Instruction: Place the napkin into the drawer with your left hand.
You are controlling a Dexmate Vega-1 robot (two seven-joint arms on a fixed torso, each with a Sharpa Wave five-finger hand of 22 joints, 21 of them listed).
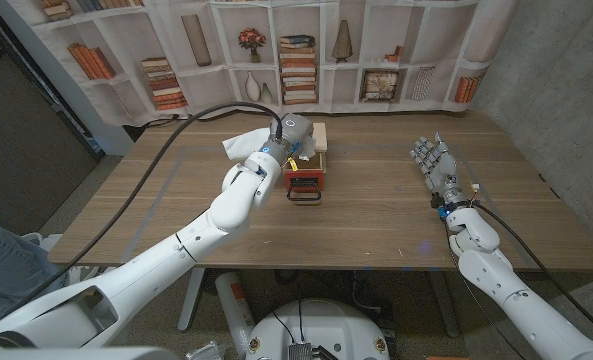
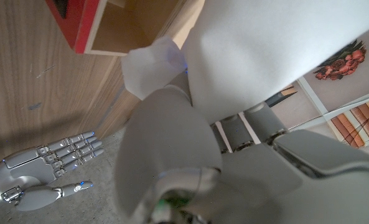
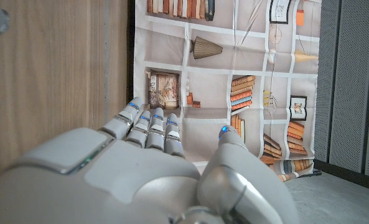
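My left hand (image 1: 274, 153) hovers at the middle of the table and holds a white napkin (image 1: 244, 145), which bunches out to the hand's left. Just right of the hand stands a small wooden drawer unit (image 1: 309, 165) with a red front and a black handle (image 1: 304, 195). In the left wrist view the napkin (image 2: 265, 56) hangs in front of my left hand (image 2: 246, 168), close to the drawer's red front (image 2: 72, 22) and its bare wooden inside (image 2: 125, 28). My right hand (image 1: 436, 168) (image 3: 147, 162) waits at the right, fingers straight and apart, holding nothing.
A backdrop printed with bookshelves (image 1: 296, 60) hangs behind the table's far edge. Bare wooden table (image 1: 376, 220) lies between the drawer unit and my right hand (image 2: 47, 165). A black cable (image 1: 166, 160) runs along my left arm.
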